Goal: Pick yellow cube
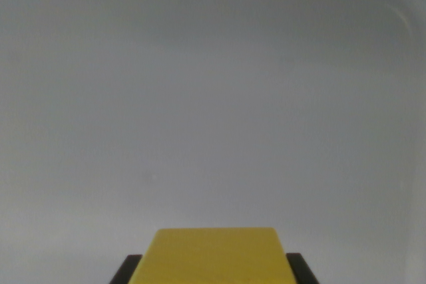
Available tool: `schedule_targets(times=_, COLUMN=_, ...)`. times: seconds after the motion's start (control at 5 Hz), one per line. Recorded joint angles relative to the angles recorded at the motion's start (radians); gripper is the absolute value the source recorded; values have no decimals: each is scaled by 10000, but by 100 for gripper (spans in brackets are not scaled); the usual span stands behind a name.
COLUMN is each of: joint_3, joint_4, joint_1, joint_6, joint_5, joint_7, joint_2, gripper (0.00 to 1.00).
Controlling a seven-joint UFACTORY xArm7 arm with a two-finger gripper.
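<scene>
You're looking at the yellow cube [213,257] sitting at the frame's bottom edge, square-on to the camera — no long axis showing. The gripper [213,272] is clamping it, dark fingers [126,271] flanking each side. Beyond the cube, a pale grey surface [213,111] is spreading out.

Cube [214,256] sits low centre between the pincer [213,271] fingers; tray surface [213,111] lies beyond.
</scene>
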Motion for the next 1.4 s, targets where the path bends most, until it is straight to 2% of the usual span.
schedule_targets(times=0.2, joint_3=0, joint_4=0, joint_1=0, joint_6=0, joint_5=0, joint_7=0, joint_2=0, gripper=100)
schedule_targets(times=0.4, joint_3=-3, joint_4=178, joint_1=3, joint_6=313, joint_5=-11, joint_7=8, joint_2=-135, gripper=100)
schedule_targets(times=0.6, joint_3=-3, joint_4=178, joint_1=3, joint_6=313, joint_5=-11, joint_7=8, joint_2=-135, gripper=100)
schedule_targets(times=0.8, joint_3=-5, joint_4=322, joint_1=5, joint_6=565, joint_5=-20, joint_7=15, joint_2=-244, gripper=100)
schedule_targets(times=1.4, joint_3=-7, joint_4=441, joint_1=6, joint_6=776, joint_5=-27, joint_7=20, joint_2=-335, gripper=100)
